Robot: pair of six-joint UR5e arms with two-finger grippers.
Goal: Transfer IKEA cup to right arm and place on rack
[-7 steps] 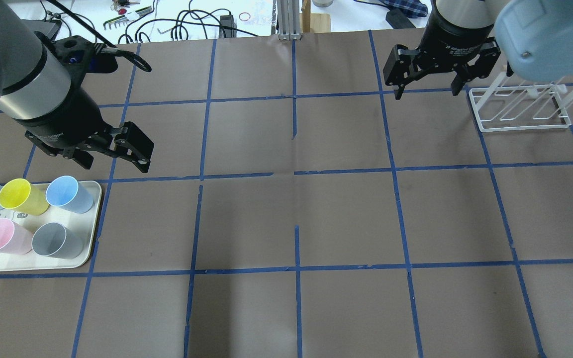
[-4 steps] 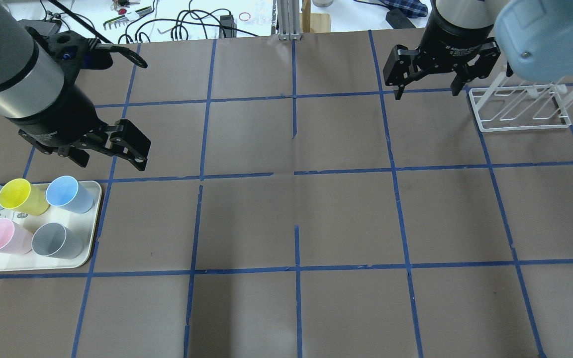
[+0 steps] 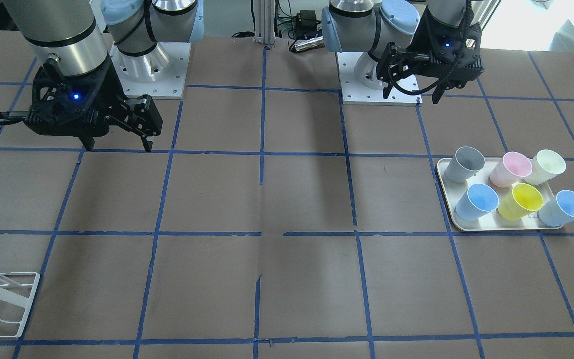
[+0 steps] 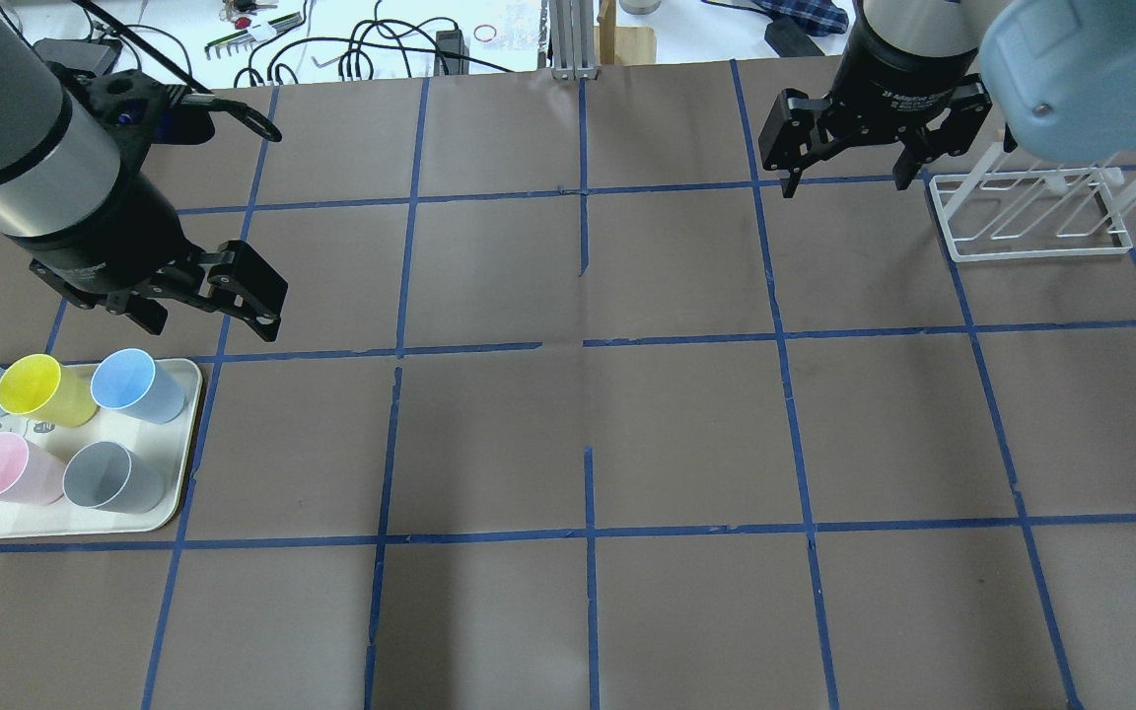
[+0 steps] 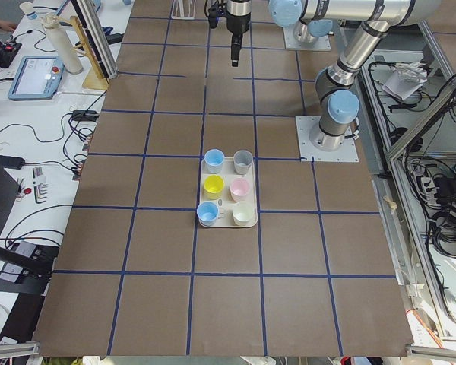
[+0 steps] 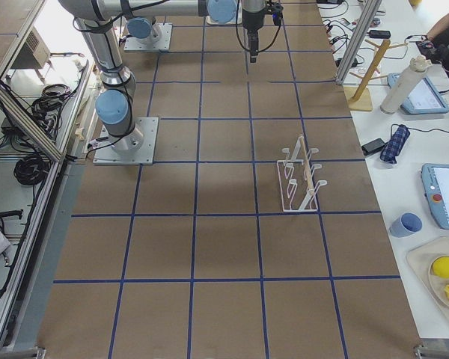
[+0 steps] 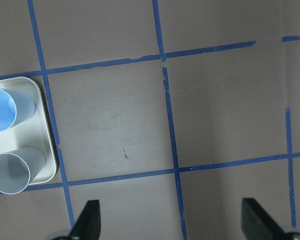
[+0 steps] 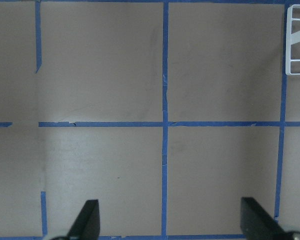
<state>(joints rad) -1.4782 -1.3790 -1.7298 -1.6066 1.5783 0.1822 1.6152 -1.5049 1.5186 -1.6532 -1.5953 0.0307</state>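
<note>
you had the left gripper (image 4: 213,316) spread, empty, near the ikea cup (image 4: 137,385) on the tray (image 4: 189,449); right gripper (image 4: 849,177) spread, empty, beside the rack (image 4: 1041,254).

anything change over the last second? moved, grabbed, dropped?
The left claw, open and empty, drifted a little to the robot's left, toward the tray's side of the table. Nothing was grasped or released. Unchanged: the right claw is open and empty in the same spot, the rack has not shifted, and all six cups sit on the tray.
</note>
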